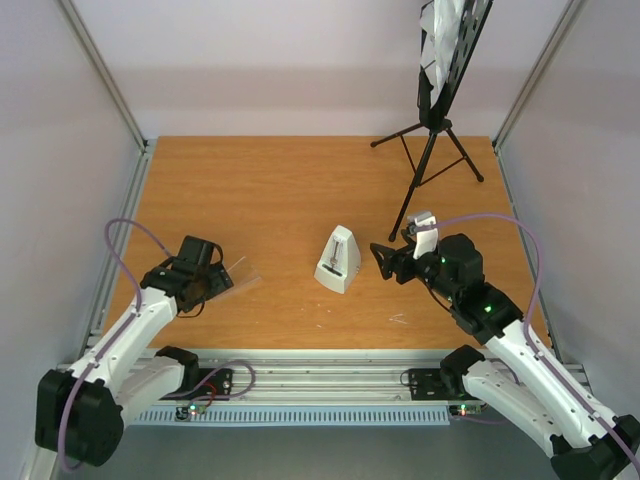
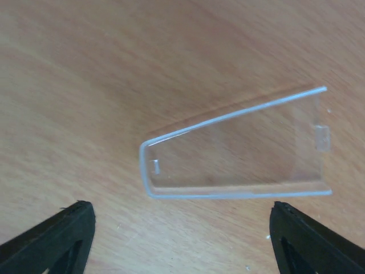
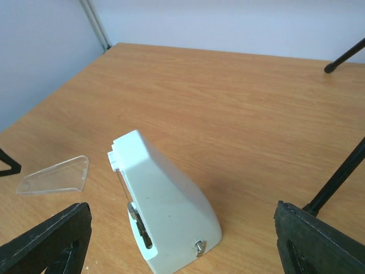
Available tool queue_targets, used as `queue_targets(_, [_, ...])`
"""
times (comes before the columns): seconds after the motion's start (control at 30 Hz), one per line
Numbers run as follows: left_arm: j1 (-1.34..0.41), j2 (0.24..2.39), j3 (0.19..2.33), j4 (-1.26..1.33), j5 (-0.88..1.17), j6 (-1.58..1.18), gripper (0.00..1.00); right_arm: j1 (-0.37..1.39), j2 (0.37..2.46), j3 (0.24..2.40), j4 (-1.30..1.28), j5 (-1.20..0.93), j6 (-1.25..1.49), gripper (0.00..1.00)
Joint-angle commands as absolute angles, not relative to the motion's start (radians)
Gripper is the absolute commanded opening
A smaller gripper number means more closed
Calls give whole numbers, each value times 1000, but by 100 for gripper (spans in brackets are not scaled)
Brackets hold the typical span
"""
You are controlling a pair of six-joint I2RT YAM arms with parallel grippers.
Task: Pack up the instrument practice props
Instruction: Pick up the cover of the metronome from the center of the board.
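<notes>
The white pyramid-shaped metronome (image 1: pixel 338 260) stands upright mid-table with its pendulum face bare (image 3: pixel 162 205). Its clear cover (image 1: pixel 238 272) lies flat on the wood to the left (image 2: pixel 234 154), apart from the metronome (image 3: pixel 54 176). My left gripper (image 1: pixel 222 282) hovers just above the cover, open, with nothing yet between its fingers (image 2: pixel 182 240). My right gripper (image 1: pixel 383 262) is open just right of the metronome, which sits ahead of its spread fingers (image 3: pixel 182 240). The black tripod music stand (image 1: pixel 435 130) stands at the back right with white sheet-music pages (image 1: pixel 440 35) on its desk.
The stand's tripod legs (image 3: pixel 336 182) spread over the table's back right, one close beside my right gripper. Grey walls and metal frame posts (image 1: pixel 105 80) enclose the wooden table (image 1: pixel 270 190) on three sides.
</notes>
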State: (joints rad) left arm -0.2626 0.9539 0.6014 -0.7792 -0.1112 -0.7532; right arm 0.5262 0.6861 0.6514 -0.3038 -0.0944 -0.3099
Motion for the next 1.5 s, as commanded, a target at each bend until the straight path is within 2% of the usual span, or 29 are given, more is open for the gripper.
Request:
queue_targets(0.0, [-252, 963, 576, -829, -193, -842, 80, 523, 666, 645, -330, -47, -284, 89])
queue_targets(0.2, [-251, 922, 526, -797, -219, -877, 67, 523, 674, 644, -334, -35, -279, 89])
queue_targets(0.3, [-249, 964, 524, -758, -201, -863, 61, 522, 676, 643, -333, -32, -278, 89])
queue_targets(0.53, [-236, 1065, 519, -661, -166, -843, 54, 523, 675, 641, -340, -13, -279, 89])
queue_targets(0.63, [-223, 1107, 517, -636, -152, -835, 46, 522, 675, 641, -340, -15, -281, 89])
queue_targets(0.87, [-221, 1109, 509, -623, -170, -830, 43, 523, 690, 640, -334, -29, -283, 89])
queue_targets(1.07, [-203, 1109, 497, -625, -178, -818, 35, 523, 703, 641, -335, -36, -282, 89])
queue_targets(1.27, [-196, 1111, 494, -619, -176, -809, 33, 522, 707, 641, -335, -37, -284, 89])
queue_targets(1.47, [-195, 1131, 491, -608, -171, -803, 25, 523, 709, 640, -333, -37, -284, 89])
